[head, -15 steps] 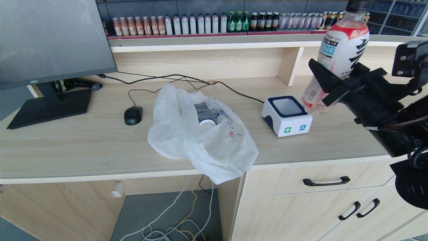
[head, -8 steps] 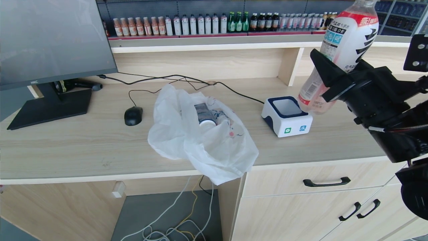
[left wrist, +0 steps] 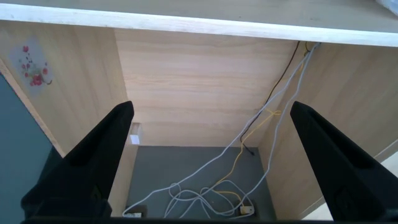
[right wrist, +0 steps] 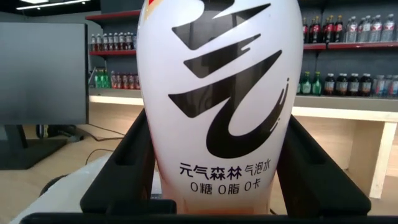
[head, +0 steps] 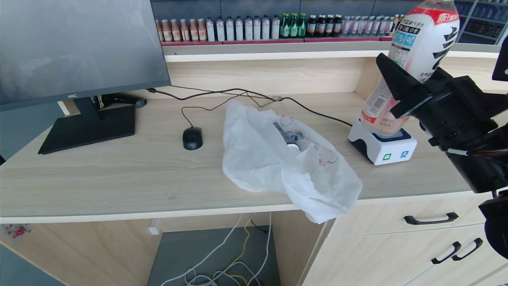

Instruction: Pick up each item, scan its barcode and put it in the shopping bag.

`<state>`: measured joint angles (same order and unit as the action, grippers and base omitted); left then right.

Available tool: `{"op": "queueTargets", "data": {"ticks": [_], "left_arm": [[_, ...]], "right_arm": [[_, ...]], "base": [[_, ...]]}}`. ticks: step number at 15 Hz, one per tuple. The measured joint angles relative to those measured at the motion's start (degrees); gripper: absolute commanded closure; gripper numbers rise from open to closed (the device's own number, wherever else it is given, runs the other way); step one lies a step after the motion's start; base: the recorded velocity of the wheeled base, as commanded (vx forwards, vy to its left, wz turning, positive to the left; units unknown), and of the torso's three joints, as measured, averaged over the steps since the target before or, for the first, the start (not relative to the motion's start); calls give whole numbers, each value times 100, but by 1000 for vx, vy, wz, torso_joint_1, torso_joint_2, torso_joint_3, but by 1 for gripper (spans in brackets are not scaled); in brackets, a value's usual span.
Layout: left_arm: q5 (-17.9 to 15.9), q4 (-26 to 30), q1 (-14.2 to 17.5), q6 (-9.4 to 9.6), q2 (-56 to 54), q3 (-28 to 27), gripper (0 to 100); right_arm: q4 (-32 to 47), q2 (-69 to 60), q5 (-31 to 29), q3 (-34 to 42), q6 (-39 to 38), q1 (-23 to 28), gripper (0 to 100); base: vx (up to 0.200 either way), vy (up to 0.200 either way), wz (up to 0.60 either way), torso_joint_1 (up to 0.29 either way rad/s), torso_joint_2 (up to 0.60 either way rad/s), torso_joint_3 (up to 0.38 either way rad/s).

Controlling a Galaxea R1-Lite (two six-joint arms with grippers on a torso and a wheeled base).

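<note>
While right gripper fingers are clamping the tall white-labelled plastic bottle | base is hanging over white-and-blue box scanner | white plastic shopping bag lying left of scanner | left gripper fingers apart

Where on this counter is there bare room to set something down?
Widest bare patch: the front of the counter, from the monitor stand and mouse to the near edge, left of the shopping bag. A smaller patch lies in front of the scanner. Behind the bag, cables crowd it.
</note>
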<state>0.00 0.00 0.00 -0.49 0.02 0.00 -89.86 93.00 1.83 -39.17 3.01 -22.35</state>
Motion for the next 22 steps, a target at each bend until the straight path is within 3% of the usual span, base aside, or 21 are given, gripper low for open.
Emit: {"op": "queueTargets", "data": {"ticks": [11,18,22], "left_arm": [[0,0,-2,6,0,0,0],[0,0,0,6,0,0,0],[0,0,0,6,0,0,0]], "right_arm": [[-13,226,-6,-232,-78,217,100],[-5,1036,9,-452,-138,-172,100],[-11,1174,13,-416,-138,-692,100]], "base": [[0,0,0,0,0,0],[0,0,0,0,0,0],[0,0,0,0,0,0]]}}
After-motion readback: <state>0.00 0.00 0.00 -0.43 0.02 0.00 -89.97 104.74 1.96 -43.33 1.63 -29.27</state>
